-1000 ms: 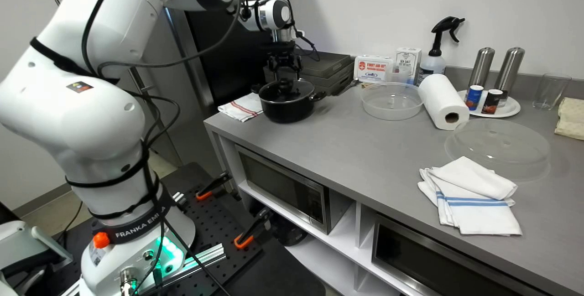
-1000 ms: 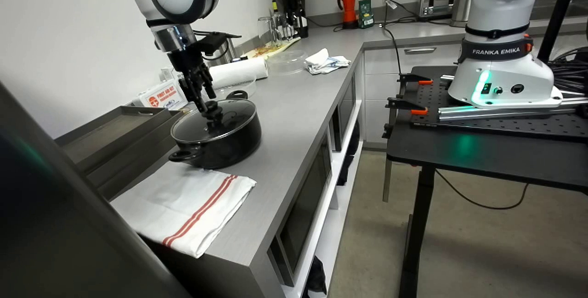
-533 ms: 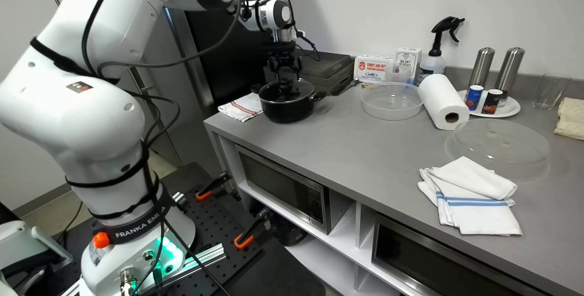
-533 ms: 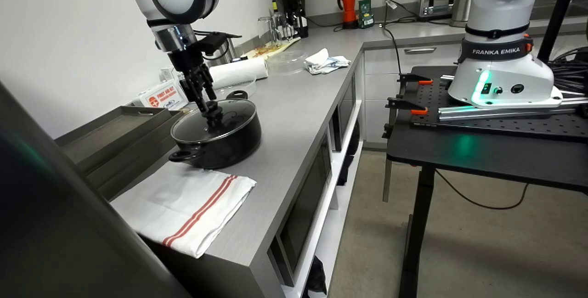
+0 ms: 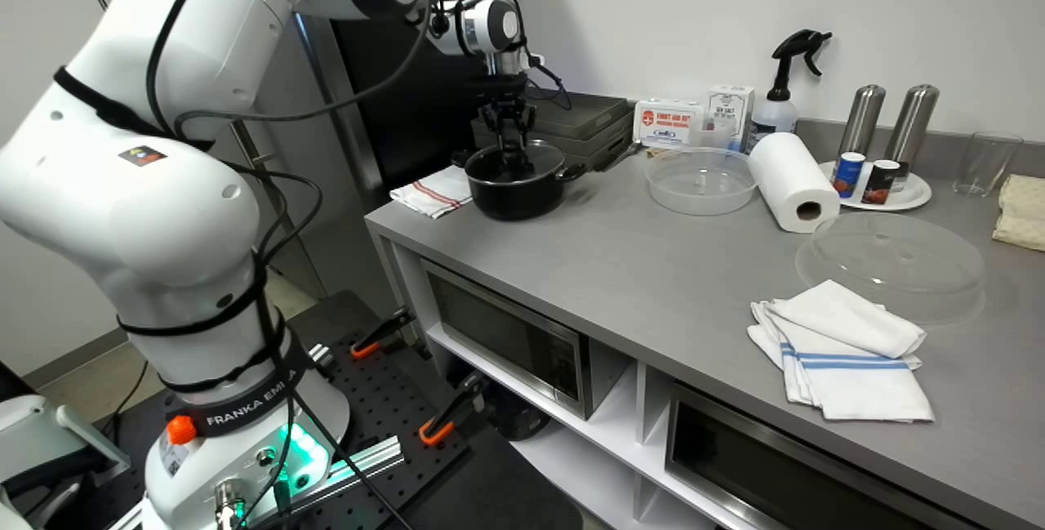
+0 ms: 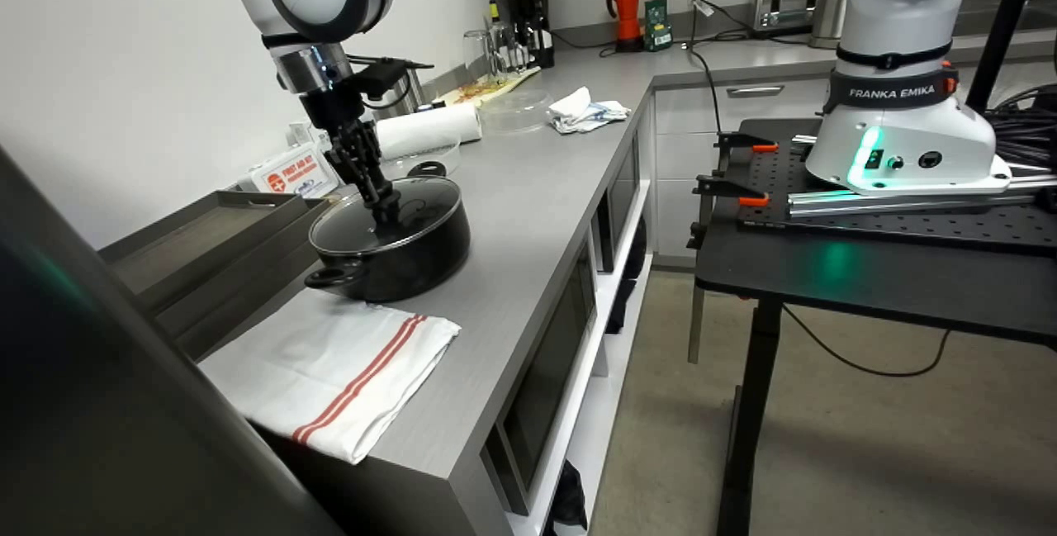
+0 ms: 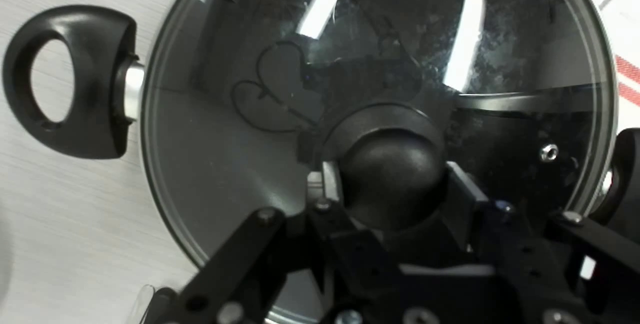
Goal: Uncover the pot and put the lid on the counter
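The black pot (image 5: 516, 199) stands near the end of the grey counter (image 5: 637, 269), its side handle (image 7: 75, 79) filling the left of the wrist view. Its see-through lid (image 6: 347, 226) rests on the rim, lying flat. My gripper (image 7: 392, 181) points down over the middle of the lid. Its fingers (image 7: 462, 204) stand on both sides of the round black knob (image 7: 392, 169), shut on it. In both exterior views the fingers hide much of the knob.
A red-striped towel (image 6: 338, 371) lies beside the pot, and grey trays (image 6: 219, 234) are stacked behind it. Farther along the counter are a clear dish (image 5: 702, 183), a paper-towel roll (image 5: 792, 183), a clear dome (image 5: 894, 265) and a blue-striped cloth (image 5: 841, 358).
The fingers have come together from wide apart onto the lid's knob. Pot and lid have shifted very slightly; the arm is almost where it was.
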